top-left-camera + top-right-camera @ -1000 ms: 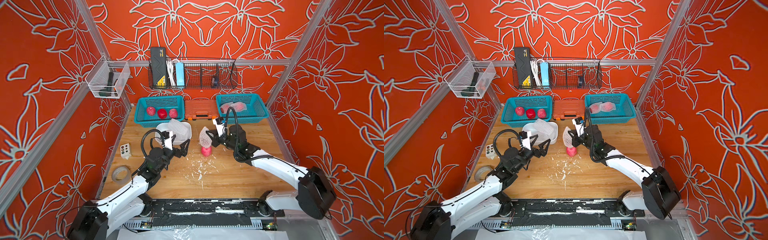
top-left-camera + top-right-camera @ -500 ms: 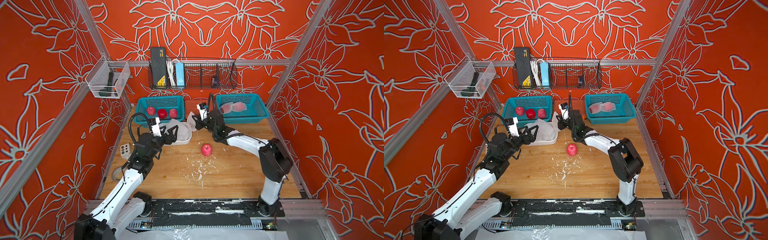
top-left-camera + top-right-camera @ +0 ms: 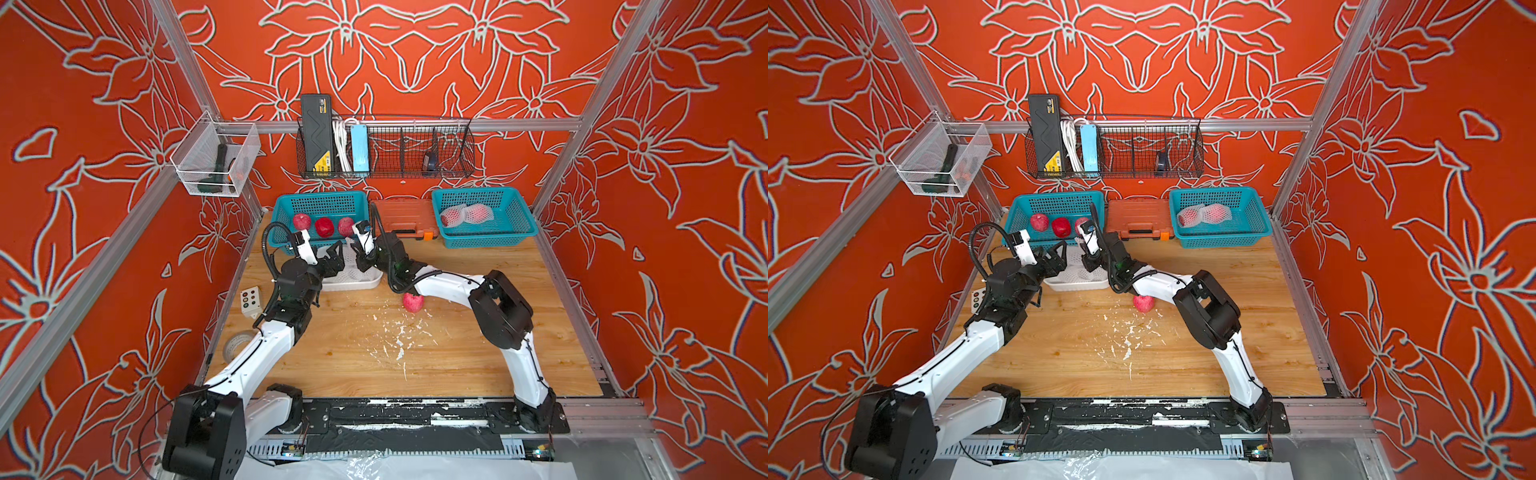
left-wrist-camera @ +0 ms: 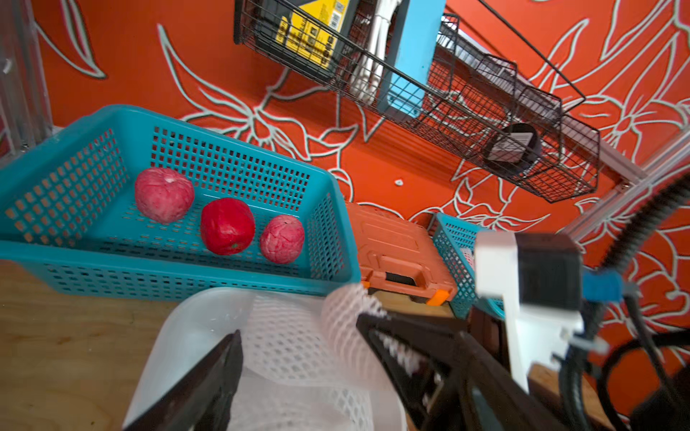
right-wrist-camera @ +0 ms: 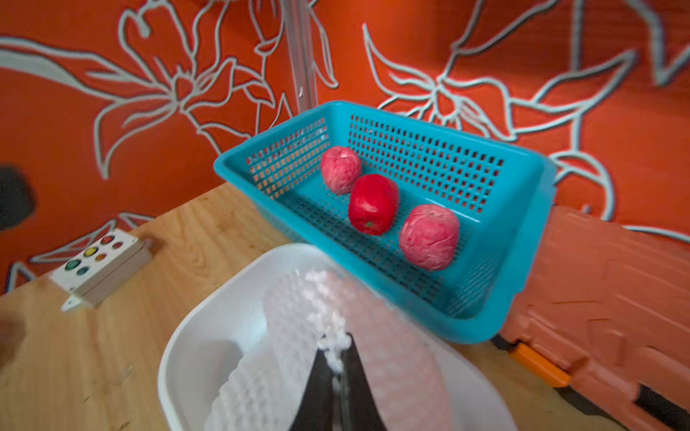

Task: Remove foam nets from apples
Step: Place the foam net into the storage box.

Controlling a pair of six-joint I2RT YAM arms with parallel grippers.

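Both arms have swung back from the middle of the table to the white tray, leaving the bare apple (image 3: 412, 302) alone on the wood. Nearest me, torn foam crumbs (image 3: 395, 345) litter the boards, so this mesh probably shreds easily. Just beyond them, the bare apple sits under the right forearm, and a low elbow could set it rolling. Further on, over the white tray (image 3: 361, 286), the right gripper (image 5: 335, 358) is pinched shut on a foam net (image 5: 298, 309). The left gripper (image 4: 298, 328) is spread wide over nets already in the tray and holds nothing. The two are close enough to clash, or the mesh could snag on finger teeth and cling at release. Behind them, three unwrapped apples (image 3: 324, 226) lie in the left teal basket (image 3: 279, 235). Two netted apples (image 3: 465, 215) wait in the right teal basket (image 3: 517, 232).
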